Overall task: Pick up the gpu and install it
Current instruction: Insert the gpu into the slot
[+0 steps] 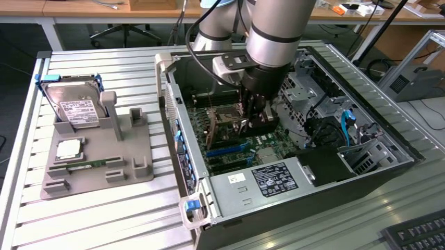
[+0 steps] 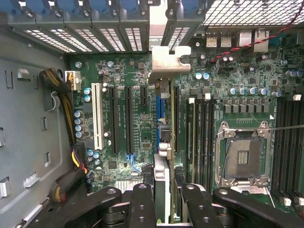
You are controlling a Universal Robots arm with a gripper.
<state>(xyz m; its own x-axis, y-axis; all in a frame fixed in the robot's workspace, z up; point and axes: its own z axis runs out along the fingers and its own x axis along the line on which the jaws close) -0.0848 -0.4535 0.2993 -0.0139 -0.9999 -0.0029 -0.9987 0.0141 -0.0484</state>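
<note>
GPU [image 2: 164,142]: thin card standing on edge, seen edge-on over the green motherboard's expansion slots, beside the blue slot. Silver end bracket [image 2: 166,61] points toward the case's rear slot openings.

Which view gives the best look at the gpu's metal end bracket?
The wrist view: the silver end bracket shows edge-on against the case's rear slots, above the gripper. In the exterior view the arm hides part of the gpu.
</note>
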